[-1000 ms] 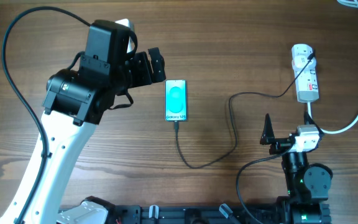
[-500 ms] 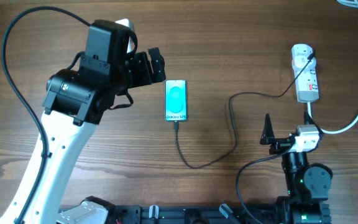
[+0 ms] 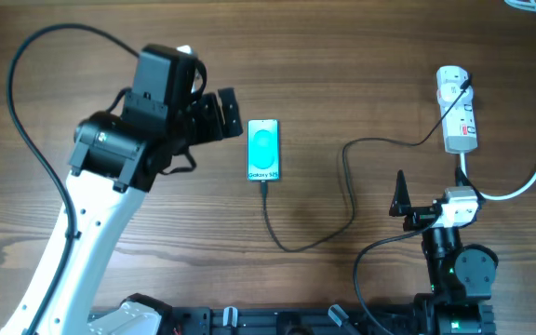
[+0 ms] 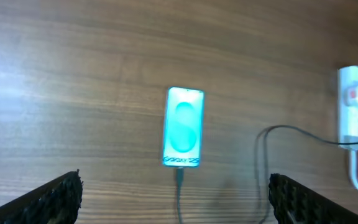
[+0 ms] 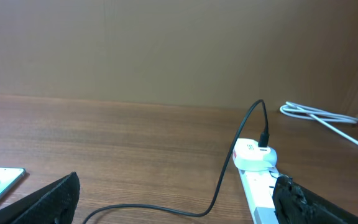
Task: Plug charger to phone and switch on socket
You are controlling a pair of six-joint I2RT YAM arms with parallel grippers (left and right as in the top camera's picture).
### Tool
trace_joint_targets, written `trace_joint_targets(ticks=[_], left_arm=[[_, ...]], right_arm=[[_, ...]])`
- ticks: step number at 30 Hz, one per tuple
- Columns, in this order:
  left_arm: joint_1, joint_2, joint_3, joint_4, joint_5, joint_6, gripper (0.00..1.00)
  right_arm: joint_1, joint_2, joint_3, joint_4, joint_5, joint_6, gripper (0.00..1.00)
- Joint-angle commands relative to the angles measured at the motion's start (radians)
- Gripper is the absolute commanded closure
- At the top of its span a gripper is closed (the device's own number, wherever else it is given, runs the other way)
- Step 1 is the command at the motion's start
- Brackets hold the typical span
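The phone lies flat mid-table with its turquoise screen lit. The charger, a thin black cable, enters the phone's near end, loops right and runs up to a plug in the socket, a white power strip at the far right. My left gripper is open and empty, hovering just left of the phone. The left wrist view shows the phone and the charger between its fingers, and the socket at the right edge. My right gripper is open and empty, near the socket.
A thick white cord runs from the socket's near end and curves back to a coil at the table's far right corner; it also shows in the right wrist view. The left arm's black cable arcs over the left side. The arm bases sit at the front edge.
My left gripper has come down a little, toward the table's front edge. The right arm, phone and cable have not moved.
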Motion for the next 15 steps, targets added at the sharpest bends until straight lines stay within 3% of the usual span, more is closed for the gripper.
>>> trace_joint_targets(ticks=[1, 4, 7, 10, 15], left_arm=[[0.055, -0.105, -0.129, -0.053, -0.027, -0.002, 0.00], [0.092, -0.225, -0.208, -0.045, -0.024, 0.000, 0.00], [0.130, -0.370, -0.371, 0.094, 0.065, 0.132, 0.00], [0.156, -0.592, -0.651, 0.396, 0.199, 0.209, 0.00], [0.197, -0.962, -1.029, 0.830, 0.233, 0.209, 0.00]], right_arm=[[-0.004, -0.012, -0.001, 0.003, -0.002, -0.014, 0.00], [-0.004, -0.012, -0.001, 0.003, -0.002, -0.014, 0.00], [-0.004, -0.012, -0.001, 0.003, -0.002, -0.014, 0.00], [-0.004, -0.012, -0.001, 0.003, -0.002, -0.014, 0.00], [-0.004, -0.012, -0.001, 0.003, -0.002, -0.014, 0.00]])
